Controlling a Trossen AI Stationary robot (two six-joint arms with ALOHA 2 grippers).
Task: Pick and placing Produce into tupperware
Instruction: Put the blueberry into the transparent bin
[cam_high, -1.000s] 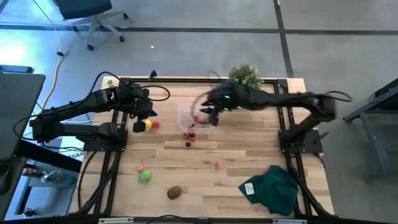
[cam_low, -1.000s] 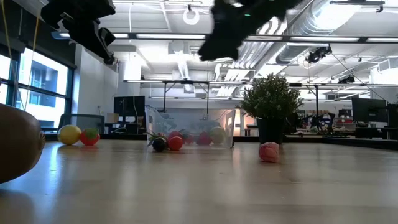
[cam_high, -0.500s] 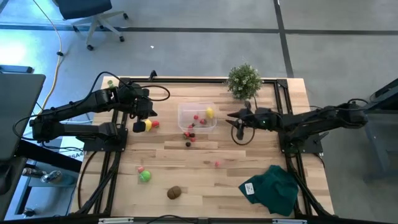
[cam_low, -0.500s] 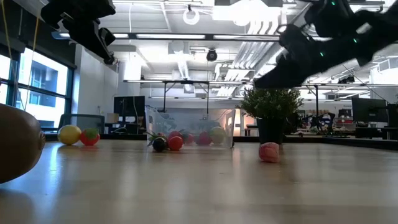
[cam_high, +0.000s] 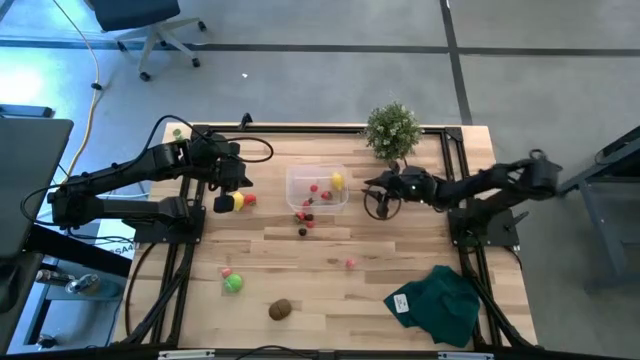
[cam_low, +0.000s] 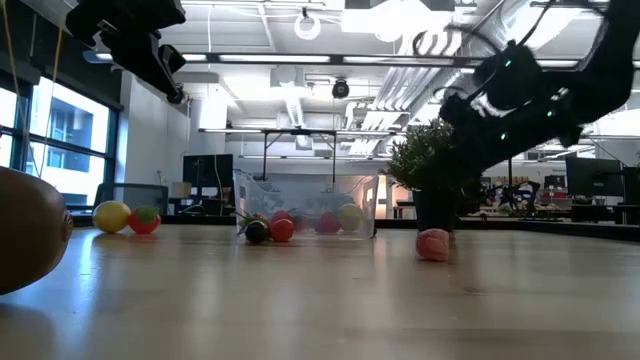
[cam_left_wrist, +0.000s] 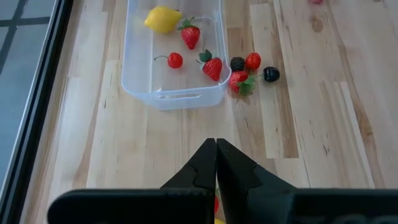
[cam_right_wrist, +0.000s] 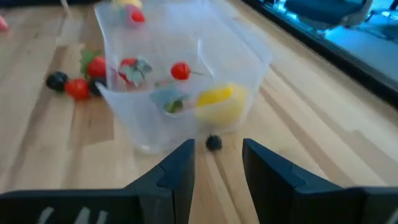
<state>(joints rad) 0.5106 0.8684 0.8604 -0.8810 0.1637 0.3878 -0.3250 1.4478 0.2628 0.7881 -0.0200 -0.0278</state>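
Clear tupperware (cam_high: 317, 188) sits mid-counter toward the far edge, holding a yellow lemon (cam_left_wrist: 163, 18), two strawberries (cam_left_wrist: 190, 37) and a cherry (cam_left_wrist: 175, 60); more berries (cam_left_wrist: 250, 67) lie just outside its near wall. Right gripper (cam_high: 379, 201) hovers beside it, fingers apart and empty. Left gripper (cam_high: 226, 187) waits well to the container's other side, fingers together; open counter (cam_high: 400, 270) lies toward the near edge.

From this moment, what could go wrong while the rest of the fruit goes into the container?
1. A small dark berry lies close to the clear container's near wall; the open right gripper reaching for it may push the light container.
2. A cluster of berries lies tight beside the container, so one grasp may scatter its neighbours.
3. The round green ball may roll when touched.
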